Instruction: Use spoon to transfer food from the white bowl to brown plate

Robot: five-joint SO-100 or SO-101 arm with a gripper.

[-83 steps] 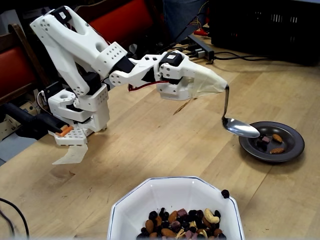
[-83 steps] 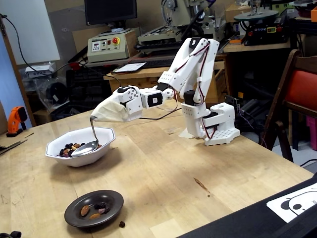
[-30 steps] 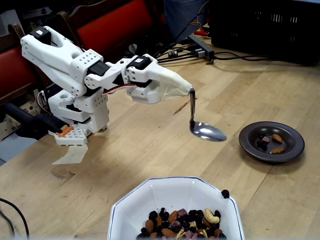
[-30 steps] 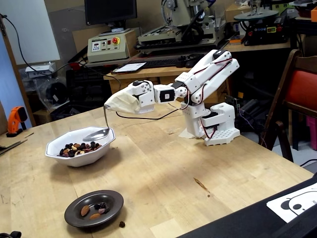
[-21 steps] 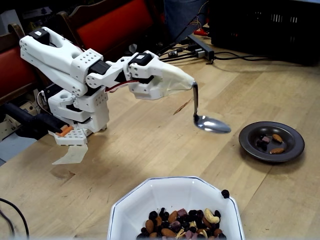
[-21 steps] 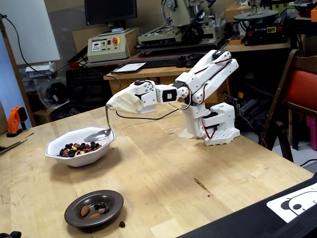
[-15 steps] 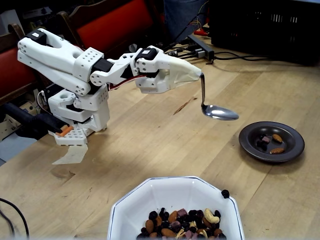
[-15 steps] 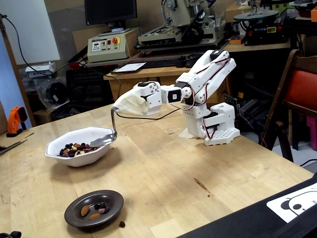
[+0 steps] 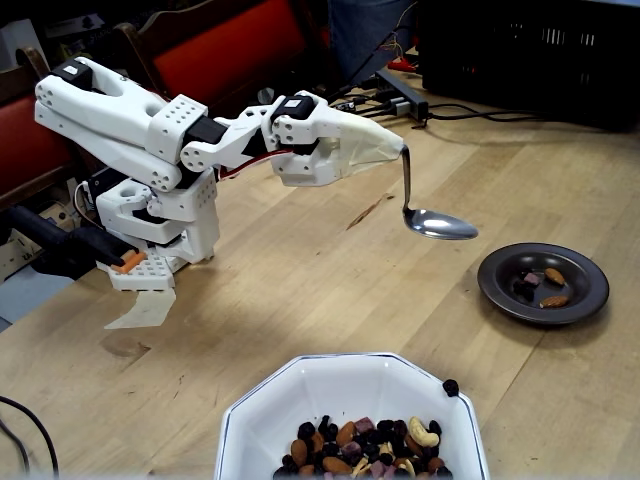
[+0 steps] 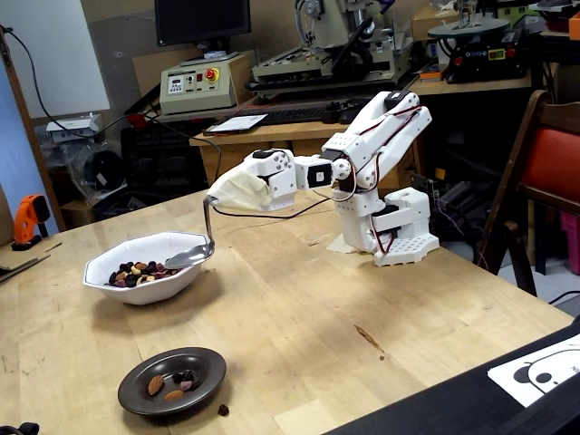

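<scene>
My gripper (image 9: 393, 150) is wrapped in cream tape and shut on the thin bent handle of the silver spoon (image 9: 440, 225). The spoon's oval bowl looks empty and hangs above the table, left of the brown plate (image 9: 592, 278), which holds a few nuts and dark pieces. The white bowl (image 9: 325, 392) stands at the front with the food (image 9: 365, 450) heaped in it. In the other fixed view the gripper (image 10: 219, 195) holds the spoon (image 10: 190, 258) by the right rim of the white bowl (image 10: 156, 288), with the brown plate (image 10: 214, 367) nearer the camera.
One dark piece (image 9: 451, 386) sits on the white bowl's rim, and another (image 10: 223, 410) lies on the table by the plate. A black crate (image 9: 530, 40) and cables (image 9: 400, 95) are at the back. A chair (image 10: 544, 154) stands beside the table.
</scene>
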